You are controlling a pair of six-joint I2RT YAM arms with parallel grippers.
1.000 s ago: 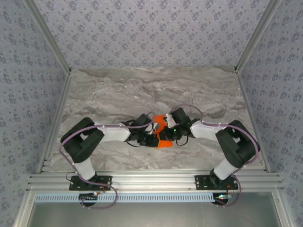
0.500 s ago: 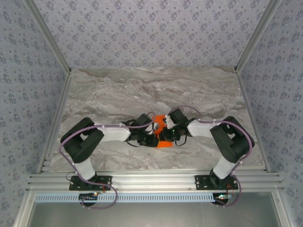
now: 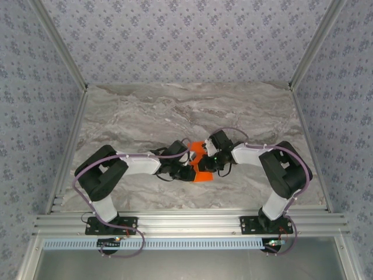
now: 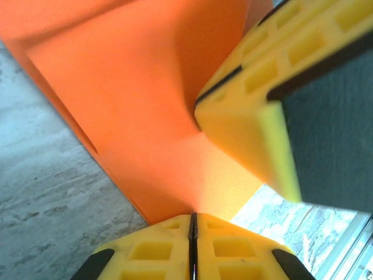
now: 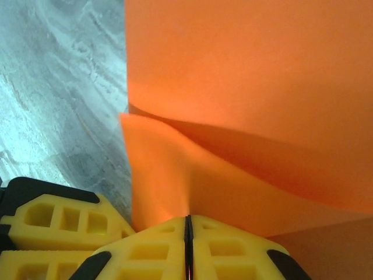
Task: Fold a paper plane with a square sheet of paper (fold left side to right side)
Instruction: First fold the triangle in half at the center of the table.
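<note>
Sheet: The square sheet of paper point(image 3: 202, 177) is at the centre of the table point(image 3: 175, 111), toward the near edge. It is lifted and bowed, not flat.
Sheet axis: The visible orange runs far to near, drifting slightly right at its near end. The right wrist view shows a soft ridge across it.
Left tool: The left tool point(image 4: 192, 248) has its jaws pressed together, with the paper's edge pinched in the seam.
Right tool: The right tool point(image 5: 187, 248) is likewise closed, with the paper clamped between its pads.
Relation: The sheet lies directly between the two tools, left tool on its left side, right tool on its right, tips close together. Neither arm is nearer; both are in contact.
Next move: Judged from the task, the fold crosses the far-near axis, but expect the left tool to stay put while the right tool opens.
Caution: With two grips this close, opposing pulls may tear or crumple the paper.
</note>
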